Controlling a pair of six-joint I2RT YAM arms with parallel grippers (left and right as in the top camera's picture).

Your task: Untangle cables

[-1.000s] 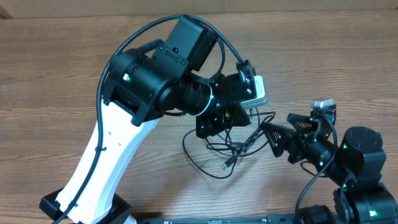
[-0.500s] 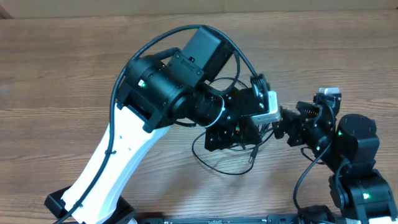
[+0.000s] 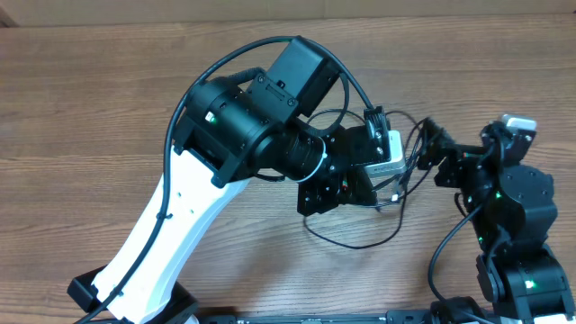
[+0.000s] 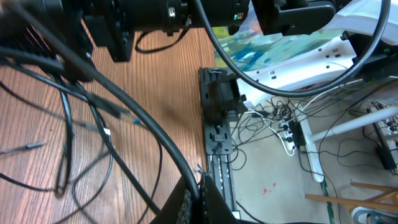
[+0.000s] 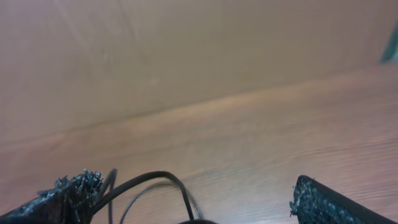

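While the left end effector (image 4: 198, 191) is pinched shut on a strand of the cables (image 3: 358, 245), the right end effector (image 5: 191, 194) stands wide open, with one thin loop arching up between its fingers, close to one pad. From overhead, the tangle hangs above the counter (image 3: 90, 108) between the two arms. Its long axis runs diagonally from a slack loop below the left wrist, up and rightward, to strands beside the right end effector. Which way its ends point cannot be made out.
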